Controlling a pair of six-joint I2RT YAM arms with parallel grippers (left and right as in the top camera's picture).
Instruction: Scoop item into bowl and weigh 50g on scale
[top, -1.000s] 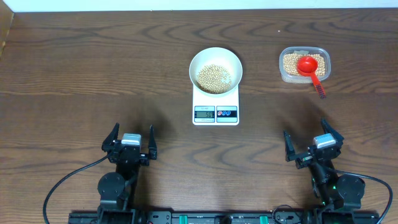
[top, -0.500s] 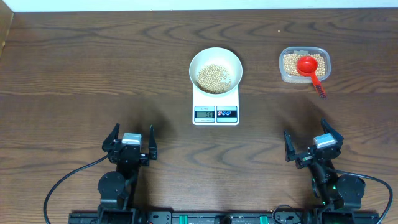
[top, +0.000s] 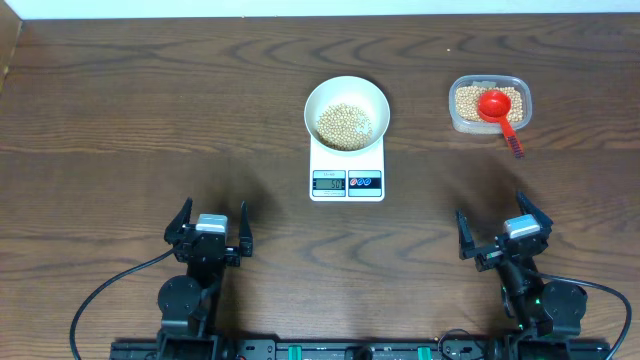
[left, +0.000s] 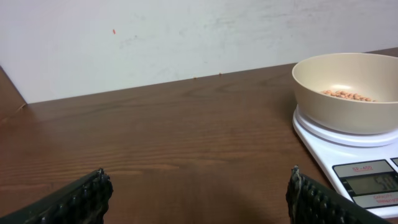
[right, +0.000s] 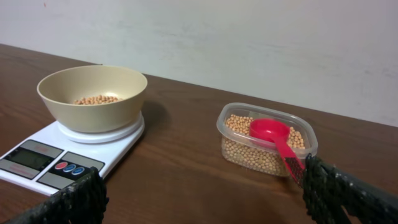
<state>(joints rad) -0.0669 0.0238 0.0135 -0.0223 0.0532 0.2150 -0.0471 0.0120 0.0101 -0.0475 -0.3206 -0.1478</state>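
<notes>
The white bowl (top: 346, 108) sits on the white scale (top: 347, 170) at the table's middle and holds tan beans (top: 344, 124). The bowl (left: 348, 91) (right: 92, 96) and scale (left: 357, 158) (right: 65, 152) show in both wrist views. My left gripper (top: 210, 226) (left: 198, 186) is open and empty near the front left. My right gripper (top: 503, 232) (right: 202, 190) is open and empty near the front right. Both are far from the bowl.
A clear plastic tub (top: 489, 104) (right: 266, 139) of beans stands at the back right, with a red scoop (top: 497, 108) (right: 274, 137) resting in it, handle toward the front. A pale wall runs behind the table.
</notes>
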